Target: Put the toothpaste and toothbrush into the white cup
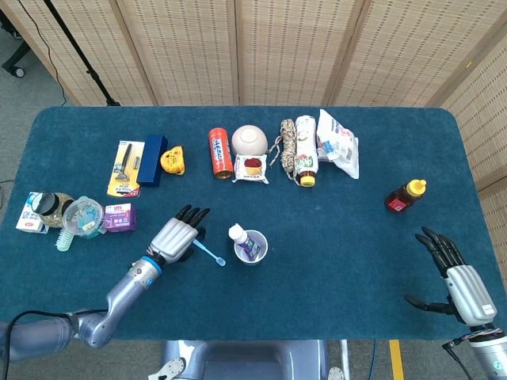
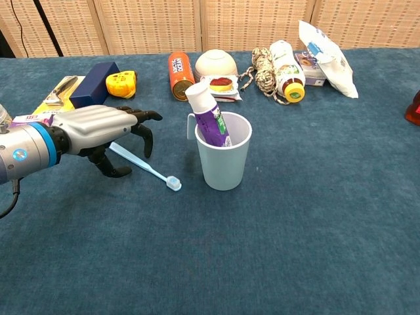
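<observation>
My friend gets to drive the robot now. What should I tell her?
Left hand: holds nothing, fingers spread over the toothbrush handle.
Right hand: open, far off near the table's right edge.
Done: toothpaste stands in the white cup.
Left: the toothbrush lies flat on the table beside the cup. Grip it and drop it in.

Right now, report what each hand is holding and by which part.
Nothing is held. The left hand hovers open above the toothbrush handle, which lies on the table; the right hand is open and empty.
</observation>
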`<state>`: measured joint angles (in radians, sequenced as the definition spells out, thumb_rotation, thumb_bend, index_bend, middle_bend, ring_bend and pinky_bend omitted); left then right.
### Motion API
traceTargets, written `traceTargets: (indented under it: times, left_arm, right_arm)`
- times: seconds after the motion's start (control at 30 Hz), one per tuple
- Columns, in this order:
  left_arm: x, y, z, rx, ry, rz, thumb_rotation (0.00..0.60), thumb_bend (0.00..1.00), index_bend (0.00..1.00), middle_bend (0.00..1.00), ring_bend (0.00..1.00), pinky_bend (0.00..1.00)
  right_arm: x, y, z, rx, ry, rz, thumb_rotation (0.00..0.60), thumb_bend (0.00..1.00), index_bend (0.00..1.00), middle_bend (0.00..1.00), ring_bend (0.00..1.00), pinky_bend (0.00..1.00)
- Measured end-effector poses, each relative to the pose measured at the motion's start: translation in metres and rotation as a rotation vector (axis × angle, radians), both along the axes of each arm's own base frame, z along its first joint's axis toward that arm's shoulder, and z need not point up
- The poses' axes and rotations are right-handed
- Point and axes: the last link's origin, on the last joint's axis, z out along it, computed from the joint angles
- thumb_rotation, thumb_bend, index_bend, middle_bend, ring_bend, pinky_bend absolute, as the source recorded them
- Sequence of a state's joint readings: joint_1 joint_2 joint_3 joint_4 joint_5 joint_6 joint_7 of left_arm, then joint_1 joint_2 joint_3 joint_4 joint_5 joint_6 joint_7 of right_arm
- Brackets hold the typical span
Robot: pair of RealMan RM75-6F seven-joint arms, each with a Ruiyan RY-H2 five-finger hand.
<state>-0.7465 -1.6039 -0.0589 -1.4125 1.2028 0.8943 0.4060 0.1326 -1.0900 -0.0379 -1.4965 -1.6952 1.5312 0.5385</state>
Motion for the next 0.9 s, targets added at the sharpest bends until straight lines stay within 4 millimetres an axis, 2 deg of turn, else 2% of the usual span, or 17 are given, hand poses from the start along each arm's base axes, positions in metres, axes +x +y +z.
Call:
traceTargets:
  times: [0.9]
  left_arm:
    - [0.009, 0.002, -0.013, 0.010, 0.012, 0.013, 0.600, 0.39, 0.48, 0.00, 0.00, 0.00]
  right_arm:
    - [-0.001, 0.000, 0.000, 0.001, -0.002, -0.003, 0.600, 0.00, 0.00, 0.00, 0.00, 0.00]
